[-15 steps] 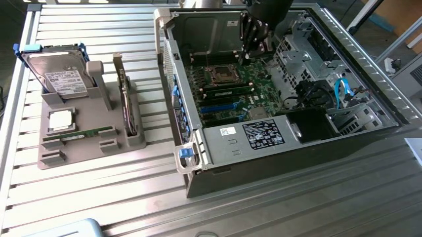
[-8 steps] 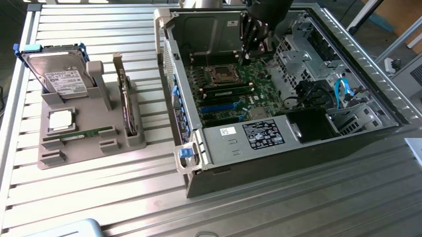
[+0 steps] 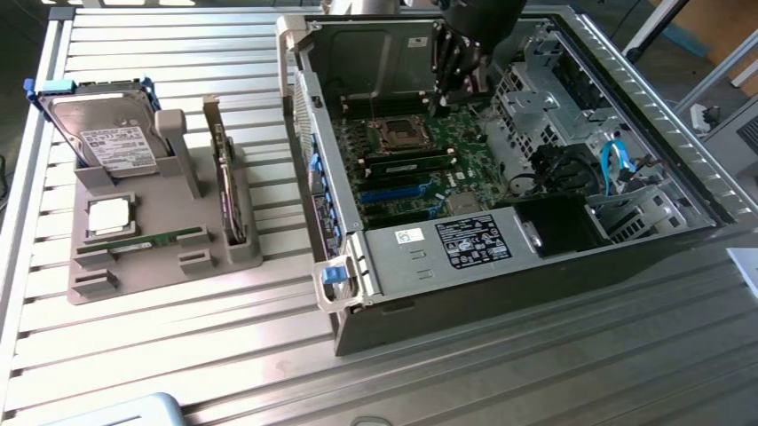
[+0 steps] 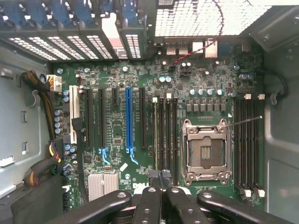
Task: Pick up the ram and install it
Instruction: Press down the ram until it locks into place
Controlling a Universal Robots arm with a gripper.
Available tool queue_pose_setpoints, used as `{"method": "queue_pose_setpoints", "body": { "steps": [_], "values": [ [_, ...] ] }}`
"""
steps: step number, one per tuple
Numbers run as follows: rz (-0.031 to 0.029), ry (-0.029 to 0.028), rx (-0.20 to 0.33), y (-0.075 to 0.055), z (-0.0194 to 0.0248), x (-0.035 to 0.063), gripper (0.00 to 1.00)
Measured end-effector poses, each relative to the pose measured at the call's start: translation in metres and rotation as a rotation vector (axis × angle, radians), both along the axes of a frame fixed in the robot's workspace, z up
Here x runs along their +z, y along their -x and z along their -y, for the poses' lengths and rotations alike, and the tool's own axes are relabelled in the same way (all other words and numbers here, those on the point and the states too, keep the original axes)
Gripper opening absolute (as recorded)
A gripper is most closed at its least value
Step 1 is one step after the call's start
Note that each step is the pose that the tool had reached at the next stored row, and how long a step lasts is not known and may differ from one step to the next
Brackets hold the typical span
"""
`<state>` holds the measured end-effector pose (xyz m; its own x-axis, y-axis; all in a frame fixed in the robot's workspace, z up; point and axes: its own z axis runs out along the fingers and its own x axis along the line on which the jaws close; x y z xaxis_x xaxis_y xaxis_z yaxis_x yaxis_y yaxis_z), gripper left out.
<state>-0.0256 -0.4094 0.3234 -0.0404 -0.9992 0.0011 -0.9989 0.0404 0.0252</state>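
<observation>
One ram stick is seen lying in the grey holder on the surface, well apart from the open computer case. The claw, fingers together and holding nothing, hangs over the motherboard. Risk judged: a descent here could strike the empty processor socket or the slots.

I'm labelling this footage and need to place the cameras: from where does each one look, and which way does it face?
Exterior view: off the arm, raised, looking down on the open computer case and the parts holder; the gripper hangs over the motherboard.
Wrist view: on the wrist, facing straight into the motherboard; shut gripper at the edge.
Shared: the processor socket, the gripper.
</observation>
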Motion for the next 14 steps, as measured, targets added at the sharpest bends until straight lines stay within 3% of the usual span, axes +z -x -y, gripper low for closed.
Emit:
{"method": "queue_pose_setpoints", "body": {
  "steps": [14],
  "values": [
    [0.0001, -0.0002, -0.251, 0.0000, 0.0000, -0.0015, 0.10]
  ]
}}
